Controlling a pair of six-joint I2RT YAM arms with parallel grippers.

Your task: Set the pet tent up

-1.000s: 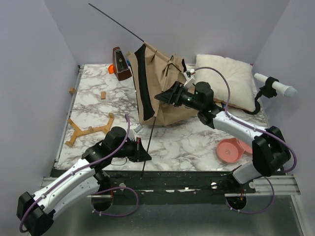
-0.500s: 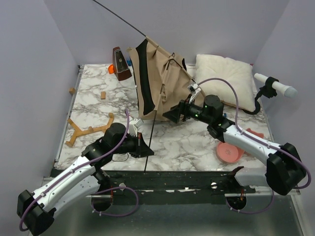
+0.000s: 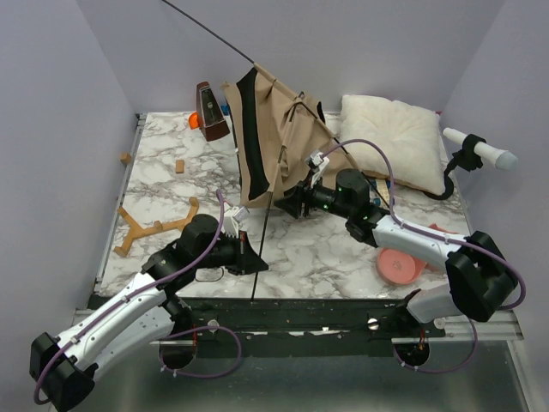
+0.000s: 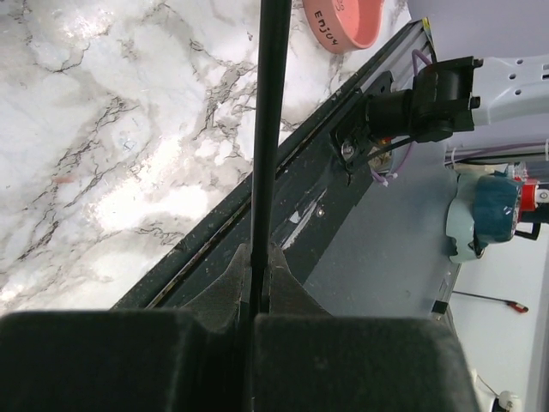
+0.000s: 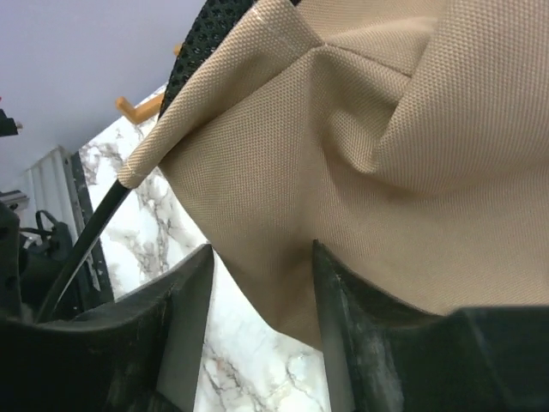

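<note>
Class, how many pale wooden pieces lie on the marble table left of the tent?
3: one small block at the left edge, a second block right of it, and a forked frame nearer the camera. The tent may hide more.

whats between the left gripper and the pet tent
Only a thin black pole, held by the left gripper, running up to the pet tent; the top view shows it.

The tan, black-lined pet tent [image 3: 283, 146] stands crumpled and half-raised toward twelve o'clock; one thin black pole [image 3: 260, 249] slants from eleven o'clock down to the right, another from the tent down to six o'clock.
</note>
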